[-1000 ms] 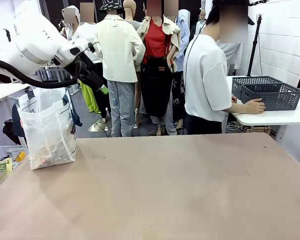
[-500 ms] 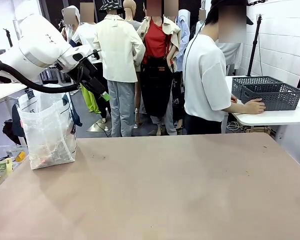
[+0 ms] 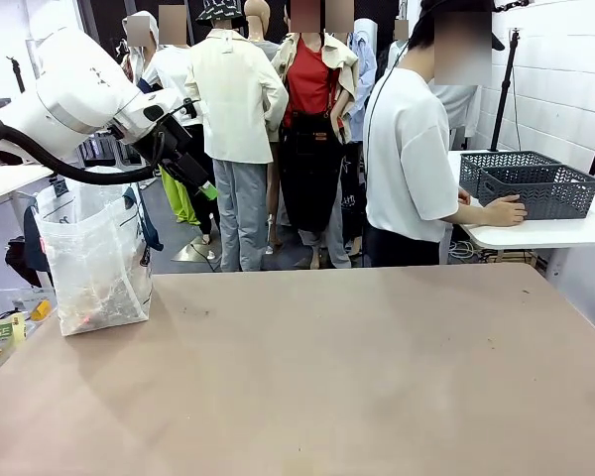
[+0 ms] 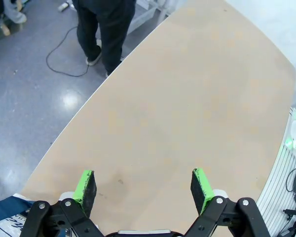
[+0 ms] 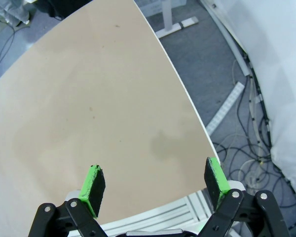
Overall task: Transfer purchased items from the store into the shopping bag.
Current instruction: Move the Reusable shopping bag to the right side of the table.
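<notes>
A bare tan table (image 3: 357, 377) spreads across the foreground, its only load the shopping bag (image 3: 97, 260), which stands upright at the table's left edge with its long axis vertical and its mouth opening upward. Through the translucent plastic, the purchased items (image 3: 91, 297) show as a blurred heap of pale and reddish shapes settled in the bottom; single pieces cannot be told apart. A dark blue handle (image 3: 147, 226) hangs down the bag's right side. Above and just behind the bag, the white left arm reaches in from the left, its left gripper (image 3: 204, 181) held in the air and angled down to the right, well clear of the tabletop. The left wrist view shows that gripper's green pads (image 4: 85, 184) spread wide with nothing between them, the table below. The right gripper (image 5: 155, 185) likewise has its fingers spread apart and empty, over the table's edge and cabled floor. Beyond the far edge, a person in a white shirt (image 3: 409, 149) stands turned to the right, one hand (image 3: 504, 210) resting on a dark grey lattice basket (image 3: 537, 188) on a side table.
</notes>
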Controlling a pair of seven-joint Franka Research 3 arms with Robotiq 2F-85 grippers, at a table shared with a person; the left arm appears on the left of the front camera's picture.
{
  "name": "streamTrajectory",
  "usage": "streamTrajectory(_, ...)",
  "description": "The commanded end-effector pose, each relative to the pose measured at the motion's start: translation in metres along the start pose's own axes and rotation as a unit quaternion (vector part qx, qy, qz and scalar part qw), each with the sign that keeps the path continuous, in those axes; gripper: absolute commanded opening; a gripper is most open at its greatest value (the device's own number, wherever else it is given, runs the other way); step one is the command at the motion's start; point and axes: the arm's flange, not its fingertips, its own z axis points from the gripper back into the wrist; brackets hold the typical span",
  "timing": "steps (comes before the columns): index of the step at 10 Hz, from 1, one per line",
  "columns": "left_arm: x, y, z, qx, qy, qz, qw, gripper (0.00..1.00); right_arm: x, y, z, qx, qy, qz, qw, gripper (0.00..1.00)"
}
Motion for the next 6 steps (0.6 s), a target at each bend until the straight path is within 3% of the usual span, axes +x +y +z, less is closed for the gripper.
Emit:
streamTrajectory(1, 0.0006, 0.0012, 0.0005, 0.006, -0.005, 0.003, 1.000, 1.00, -0.0028, -0.0025, -0.0010, -0.004, 0.005, 0.004, 1.000, 1.00)
streamTrajectory(6, 0.0006, 0.0012, 0.0005, 0.006, -0.005, 0.003, 1.000, 1.00, -0.0028, -0.0025, -0.0010, -0.004, 0.005, 0.004, 1.000, 1.00)
